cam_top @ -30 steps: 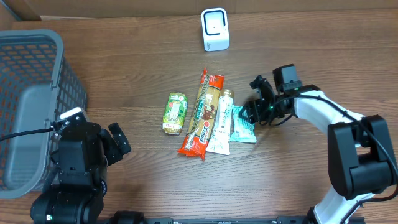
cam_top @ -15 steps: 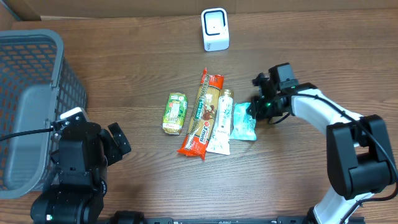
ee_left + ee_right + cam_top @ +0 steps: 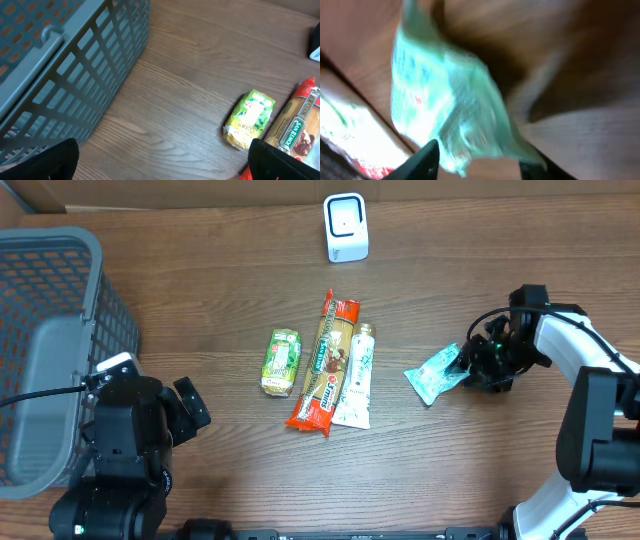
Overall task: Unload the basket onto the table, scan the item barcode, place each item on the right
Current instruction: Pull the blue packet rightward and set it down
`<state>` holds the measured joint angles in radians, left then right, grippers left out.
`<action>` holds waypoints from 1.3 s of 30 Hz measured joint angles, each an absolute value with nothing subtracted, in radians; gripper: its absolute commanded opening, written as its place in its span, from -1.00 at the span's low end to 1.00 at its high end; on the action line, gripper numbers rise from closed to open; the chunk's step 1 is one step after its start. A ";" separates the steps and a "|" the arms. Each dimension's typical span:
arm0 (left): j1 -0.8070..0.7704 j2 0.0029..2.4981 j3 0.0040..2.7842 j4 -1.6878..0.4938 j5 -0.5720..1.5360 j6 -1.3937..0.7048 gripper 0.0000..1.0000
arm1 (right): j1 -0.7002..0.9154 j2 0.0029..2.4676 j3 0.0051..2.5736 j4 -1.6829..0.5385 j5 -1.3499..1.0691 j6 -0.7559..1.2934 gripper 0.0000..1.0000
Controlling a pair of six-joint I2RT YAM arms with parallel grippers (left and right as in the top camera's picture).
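The right gripper (image 3: 468, 367) pinches a teal packet (image 3: 436, 373) by one end between its jaws, low over the table (image 3: 500, 270). It is to the right of a white pouch (image 3: 355, 375) and well apart from the white scanner (image 3: 346, 227) at the far edge. The left gripper (image 3: 165, 162), jaws spread wide, hangs beside a grey basket (image 3: 60, 290), near a green packet (image 3: 249, 119).

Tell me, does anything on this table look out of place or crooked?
Yes: the teal packet sits skewed off to the right, apart from the tidy row of green packet, long red pack and white tube, one end caught in the jaws of the right arm. Nothing looks spilled or torn.
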<state>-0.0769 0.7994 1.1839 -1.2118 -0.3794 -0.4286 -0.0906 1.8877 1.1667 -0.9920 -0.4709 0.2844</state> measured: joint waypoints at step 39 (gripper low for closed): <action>-0.077 0.799 1.184 -1.212 -0.379 -0.429 0.99 | 0.157 1.861 1.127 -0.699 -0.282 0.130 -0.92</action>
